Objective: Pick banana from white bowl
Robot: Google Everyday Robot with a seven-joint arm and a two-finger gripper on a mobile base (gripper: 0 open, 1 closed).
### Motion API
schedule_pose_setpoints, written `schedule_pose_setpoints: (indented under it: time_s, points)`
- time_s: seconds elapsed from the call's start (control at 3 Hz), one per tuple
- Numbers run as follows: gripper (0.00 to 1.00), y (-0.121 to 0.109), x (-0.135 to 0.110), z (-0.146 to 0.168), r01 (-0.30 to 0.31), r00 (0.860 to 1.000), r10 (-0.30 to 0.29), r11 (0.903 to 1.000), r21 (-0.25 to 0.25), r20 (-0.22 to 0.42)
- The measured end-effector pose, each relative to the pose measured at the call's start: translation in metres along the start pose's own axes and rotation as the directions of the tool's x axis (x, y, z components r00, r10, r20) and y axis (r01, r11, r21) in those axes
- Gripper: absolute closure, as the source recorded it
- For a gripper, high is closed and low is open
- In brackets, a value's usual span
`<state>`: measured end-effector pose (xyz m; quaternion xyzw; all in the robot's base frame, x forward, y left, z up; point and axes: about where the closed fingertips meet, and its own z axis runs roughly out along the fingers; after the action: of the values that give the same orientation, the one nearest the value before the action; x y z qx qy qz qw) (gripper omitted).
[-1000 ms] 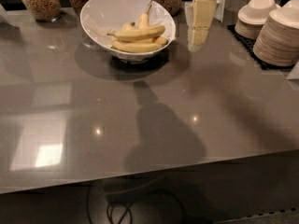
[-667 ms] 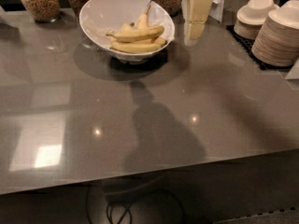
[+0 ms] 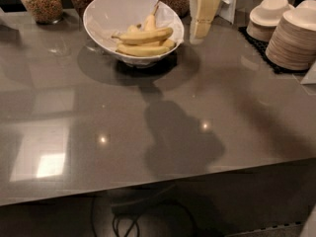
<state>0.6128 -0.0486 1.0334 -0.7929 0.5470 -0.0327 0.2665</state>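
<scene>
Gripper (image 3: pixel 200 28) up at the far edge of the counter, just right of the white bowl (image 3: pixel 106 19), hanging close to its rim but outside it. Open or closed? Cannot tell from here. Nothing seen in its grasp. Not over the fruit yet.

In the bowl, the banana (image 3: pixel 145 35): the long one, lying crosswise on top of the pile, dark stem pointing left, other bananas (image 3: pixel 143 50) tucked under and behind. Looks untouched, so reach phase, early in the job.

To do this well, probably: swing left over the rim, clear the high slanted side, line up across the banana's width near its middle, come down from above. Grab mid-length, not the tapered end. Close gently, ripe skin likely to bruise. Risk of catching the neighbour below, pressed right against it. Then lift straight up.

Beyond: smooth grey counter (image 3: pixel 158 98), glossy, with spots of reflected light and a dark shadow (image 3: pixel 182 142) in the middle. Glass jars (image 3: pixel 42 1) of grains along the back. Stacks of plates (image 3: pixel 294 33) and small bowls (image 3: pixel 266 16) on a black mat (image 3: pixel 254 41) at the right. Cables (image 3: pixel 123 221) on the floor below the near edge.
</scene>
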Motion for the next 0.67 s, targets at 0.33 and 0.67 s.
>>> schedule_pose_setpoints:
  time_s: [0.33, 0.67]
  points:
    - [0.00, -0.023, 0.010, 0.015, -0.029, 0.996, 0.025, 0.9988, 0.040, 0.081]
    - [0.00, -0.040, 0.018, 0.037, -0.087, 0.977, 0.077, 0.9953, 0.042, 0.200]
